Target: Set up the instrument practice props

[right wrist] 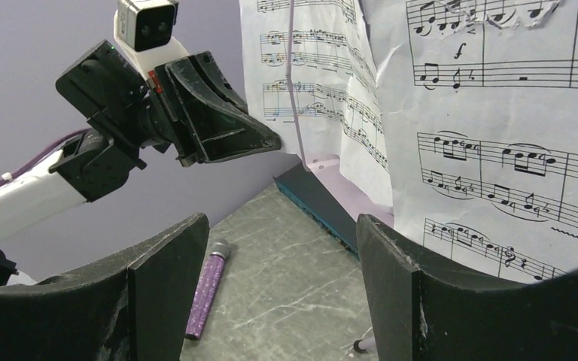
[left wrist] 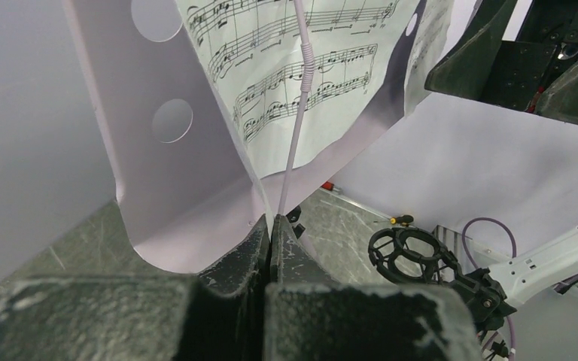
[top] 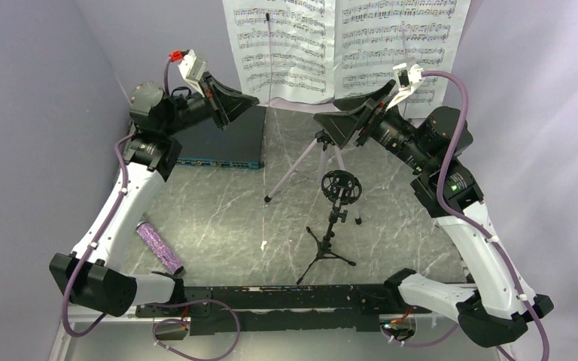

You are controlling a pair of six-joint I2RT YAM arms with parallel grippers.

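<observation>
White sheet-music pages (top: pixel 286 45), glittery purple microphone (top: pixel 159 247), black mic stand (top: pixel 336 218); grey-marbled table (top: pixel 218 218)

Light even and diffuse, seemingly from above; we log no hard shadows.
Top view: tabletop (top: pixel 218 203) mid-bright, only faint soft shadow at foot of mic stand (top: pixel 336 218). Sheet-music pages (top: pixel 346 45) at far side brightest, staves still legible.
Left wrist view: left gripper (left wrist: pixel 271 226) in near foreground dark, soft and grainy; we read notes on pages sharply.
Right wrist view: right gripper (right wrist: pixel 282 226) dark, slightly blurred at near edge; microphone (right wrist: pixel 205 297) glitter mildly soft.
</observation>
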